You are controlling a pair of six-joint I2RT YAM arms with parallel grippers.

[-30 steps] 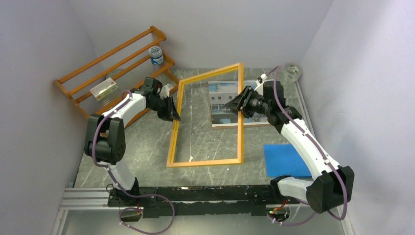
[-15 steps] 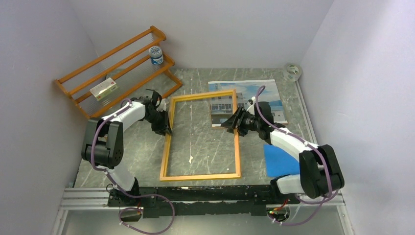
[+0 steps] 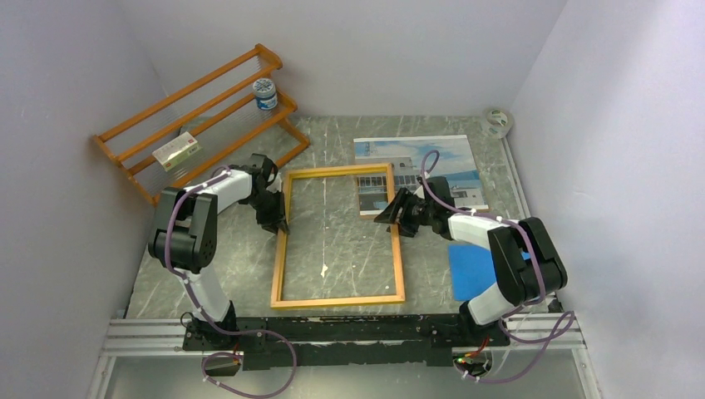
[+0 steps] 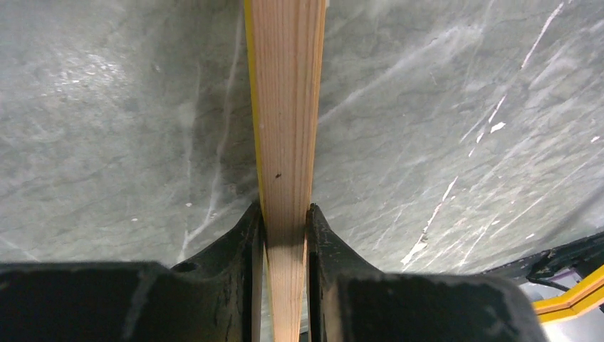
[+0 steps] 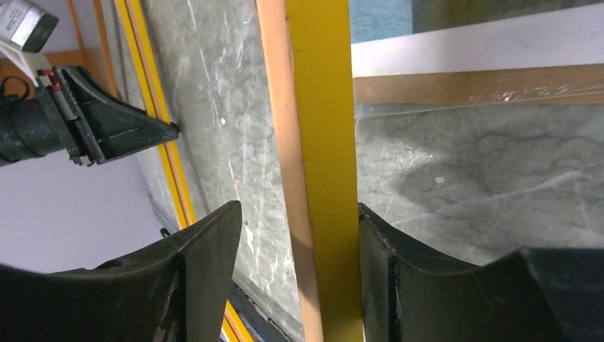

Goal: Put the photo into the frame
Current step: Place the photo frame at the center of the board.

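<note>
The frame lies low over the table's middle, with its wood back up in the left wrist view and its yellow face showing in the right wrist view. My left gripper is shut on its left rail. My right gripper is open and straddles the right rail; one finger touches the yellow face and the other stands apart. The photo lies face up behind the frame's far right corner, partly seen through the empty opening.
An orange slatted rack stands at the back left with a jar and a small box on it. A blue sheet lies at the right. A tape roll sits in the far right corner.
The frame has come down from a steep tilt to lie nearly flat and nearer to me. Both arms have lowered with it.
</note>
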